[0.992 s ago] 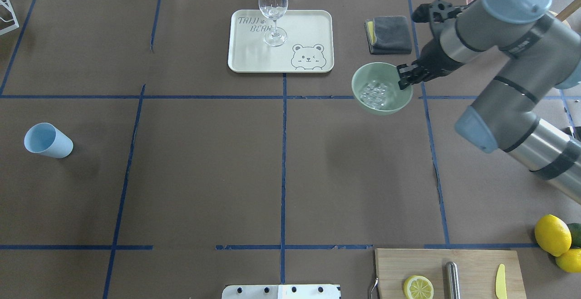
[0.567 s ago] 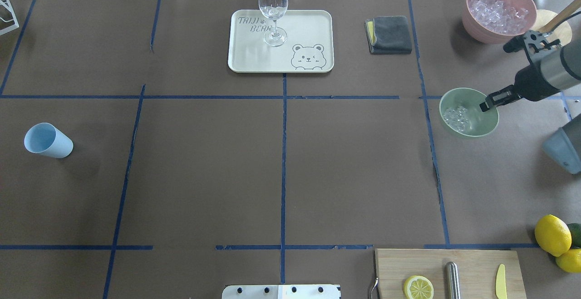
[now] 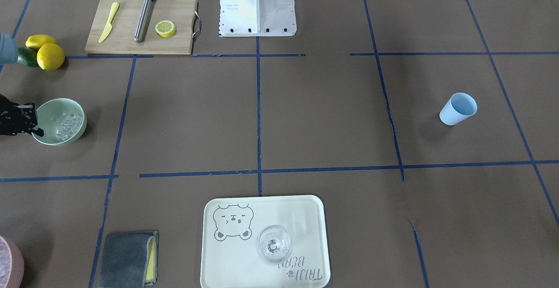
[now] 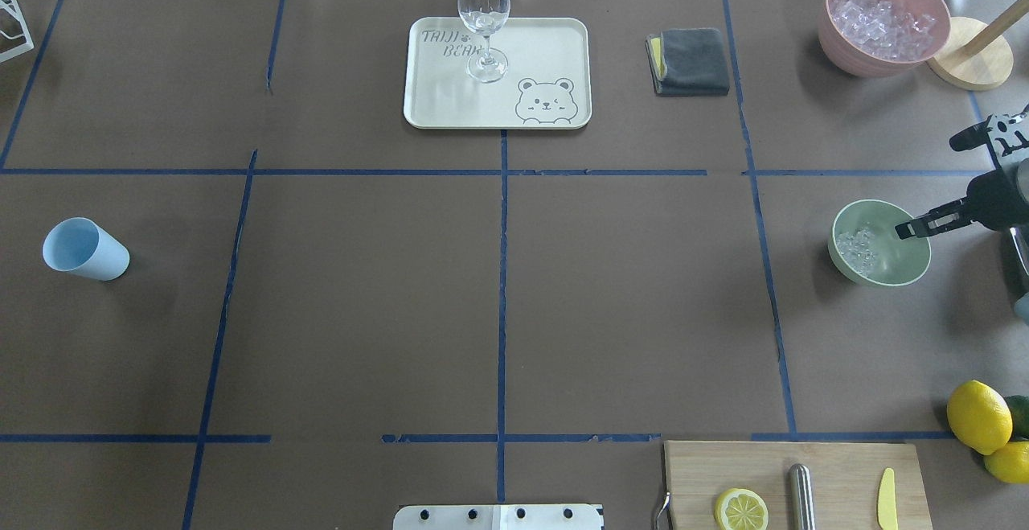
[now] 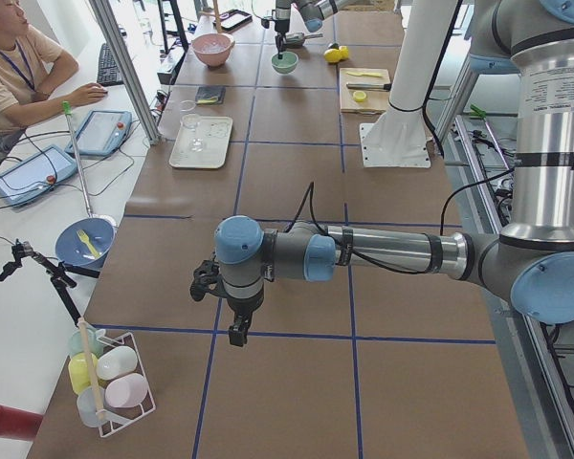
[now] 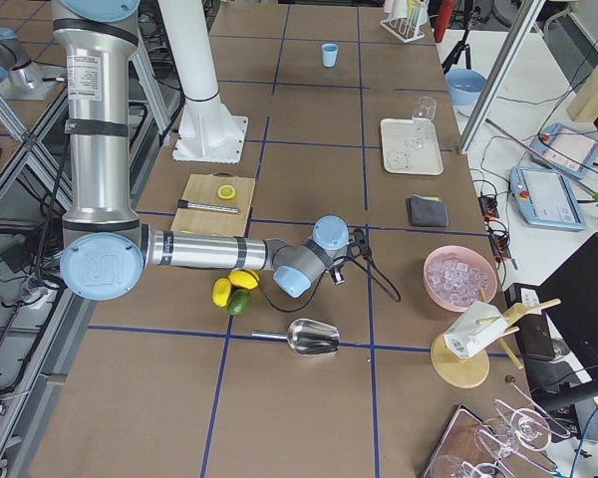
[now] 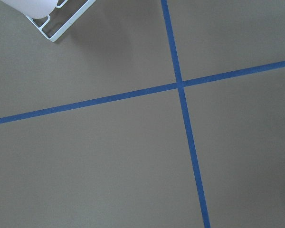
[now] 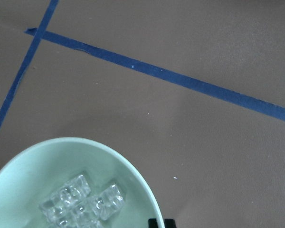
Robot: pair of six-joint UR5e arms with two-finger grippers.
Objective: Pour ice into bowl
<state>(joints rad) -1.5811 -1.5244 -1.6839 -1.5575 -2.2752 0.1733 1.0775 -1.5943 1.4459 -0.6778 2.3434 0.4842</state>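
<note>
The pale mint-green bowl (image 4: 892,269) is at the table's right side, with a handful of clear ice cubes (image 4: 856,244) inside. My right gripper (image 4: 912,230) is shut on the bowl's right rim. It also shows in the front view (image 3: 35,131), beside the bowl (image 3: 52,113) and the ice (image 3: 70,124). The right wrist view shows the bowl (image 8: 28,171) with ice (image 8: 80,202) low at the left. The light blue cup (image 4: 84,248) stands empty at the far left. My left gripper (image 5: 237,333) hangs over bare table in the left exterior view only; I cannot tell if it is open.
A pink container of crushed ice (image 4: 883,19) and a wooden stand (image 4: 969,63) are at the back right. A grey cloth (image 4: 690,61) and a tray (image 4: 563,39) with a clear glass (image 4: 483,19) are at the back. A cutting board (image 4: 836,482) and lemons (image 4: 977,416) lie near the robot.
My right gripper has carried the bowl with the ice from beside the tray to the right and toward the robot. The arm has drawn back to the view's right edge.
</note>
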